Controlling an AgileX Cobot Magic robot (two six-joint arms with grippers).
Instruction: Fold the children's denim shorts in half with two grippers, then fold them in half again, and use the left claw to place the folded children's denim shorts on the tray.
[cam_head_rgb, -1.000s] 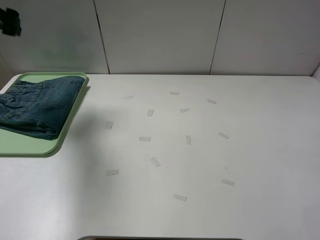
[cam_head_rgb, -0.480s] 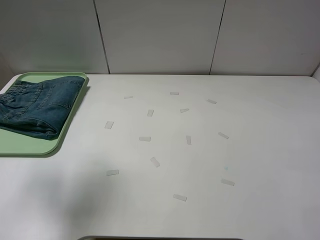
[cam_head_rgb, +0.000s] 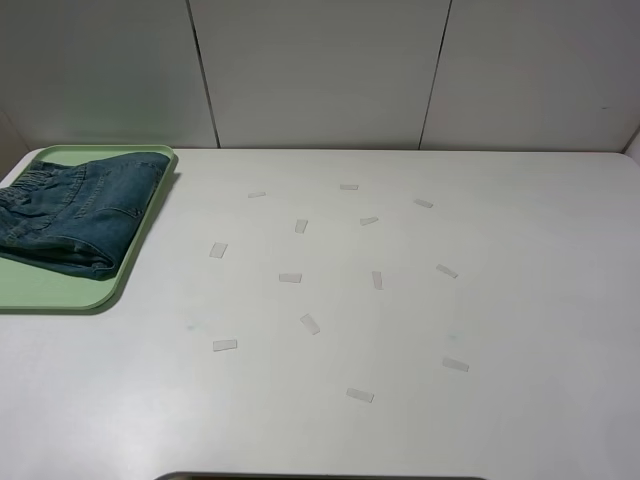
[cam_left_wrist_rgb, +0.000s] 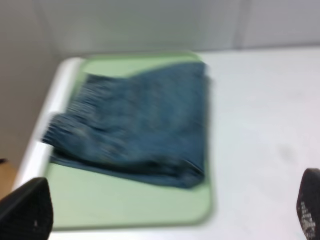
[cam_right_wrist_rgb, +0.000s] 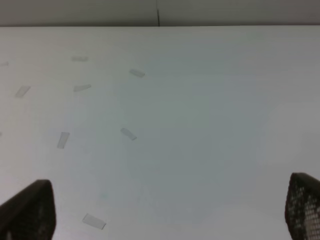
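No brand, label or writing can be read anywhere in these views.

In the left wrist view, the left gripper has its jaws spread wide: one black fingertip sits at one lower corner of the picture and the other at the opposite corner, with nothing between them. It holds nothing and touches nothing. Beyond it lie the shorts, folded into a compact blue bundle on the tray; this view is blurred, so finer detail is lost.

In the right wrist view, the right gripper is likewise wide open and empty, one mesh-patterned fingertip at each lower corner. Below and ahead of it is only the white table, scattered with small pale tape strips.

From the high camera, neither arm shows. Nearest is the bare front of the table, then the tape strips spread over its middle. At the far left corner sits the tray, with the shorts folded on it, their gathered waistband towards the left edge and one folded edge reaching the tray's right rim. Behind the table stands a pale panelled wall.
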